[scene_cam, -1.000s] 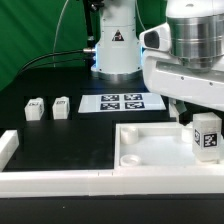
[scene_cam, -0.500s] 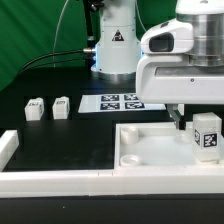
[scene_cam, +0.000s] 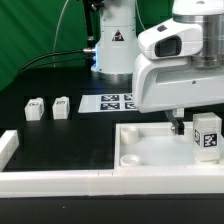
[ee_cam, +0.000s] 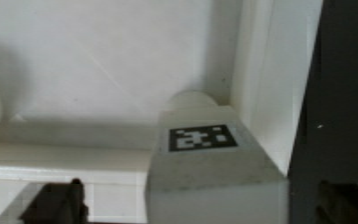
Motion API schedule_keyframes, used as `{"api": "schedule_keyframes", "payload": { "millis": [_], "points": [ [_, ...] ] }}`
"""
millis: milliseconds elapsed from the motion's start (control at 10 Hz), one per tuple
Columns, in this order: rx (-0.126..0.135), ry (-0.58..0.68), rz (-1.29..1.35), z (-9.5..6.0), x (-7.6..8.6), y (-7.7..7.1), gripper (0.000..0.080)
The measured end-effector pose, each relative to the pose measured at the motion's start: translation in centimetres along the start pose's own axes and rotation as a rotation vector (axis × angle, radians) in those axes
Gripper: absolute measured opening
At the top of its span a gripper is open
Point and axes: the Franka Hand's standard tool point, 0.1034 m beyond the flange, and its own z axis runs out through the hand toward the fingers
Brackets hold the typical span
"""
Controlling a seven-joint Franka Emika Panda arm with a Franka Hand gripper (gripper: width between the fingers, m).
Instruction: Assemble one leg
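Gripper (scene_cam: 181, 126) low over the tabletop tray (scene_cam: 150, 150), on the exterior view's right. Only one dark fingertip shows below the white arm housing in that view. In the wrist view two dark fingers (ee_cam: 59, 200) sit apart at the frame's edge, with a tagged leg (ee_cam: 202, 150) lying between them and further out; nothing is pinched. Jaws read as parted, holding nothing.

Leg on the tray: a white block with a black-and-white tag, standing upright inside the tray's near right part (scene_cam: 207, 134), just beside the visible fingertip. Whether finger and block touch, cannot tell. Wrist view shows the tag facing the camera, the block close against a raised white wall.

Tray: large, white, shallow, raised rim, round socket at the near left corner (scene_cam: 128, 160).

Further out on the black table (scene_cam: 60, 135): two more small white legs side by side at the exterior view's left, one (scene_cam: 35, 108) and the next (scene_cam: 61, 106), well apart from the tray. The marker board (scene_cam: 116, 102) lies flat behind the tray, partly hidden by the arm. White border bar (scene_cam: 50, 180) runs along the front edge, turning up at the left end. Robot base (scene_cam: 113, 45) stands behind, cables trailing left.
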Motion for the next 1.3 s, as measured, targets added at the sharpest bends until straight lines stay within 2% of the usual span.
{"api": "schedule_keyframes", "payload": {
  "millis": [200, 300, 400, 800, 900, 1300],
  "points": [
    [0.000, 0.000, 0.000, 0.00, 0.00, 0.00, 0.0411],
    [0.000, 0.000, 0.000, 0.00, 0.00, 0.00, 0.0411],
    [0.000, 0.000, 0.000, 0.00, 0.00, 0.00, 0.0290],
    [0.001, 0.000, 0.014, 0.00, 0.00, -0.01, 0.0290],
    [0.010, 0.001, 0.156, 0.04, -0.03, -0.16, 0.0290],
    [0.017, 0.003, 0.660, 0.10, -0.03, -0.27, 0.0291]
  ]
}}
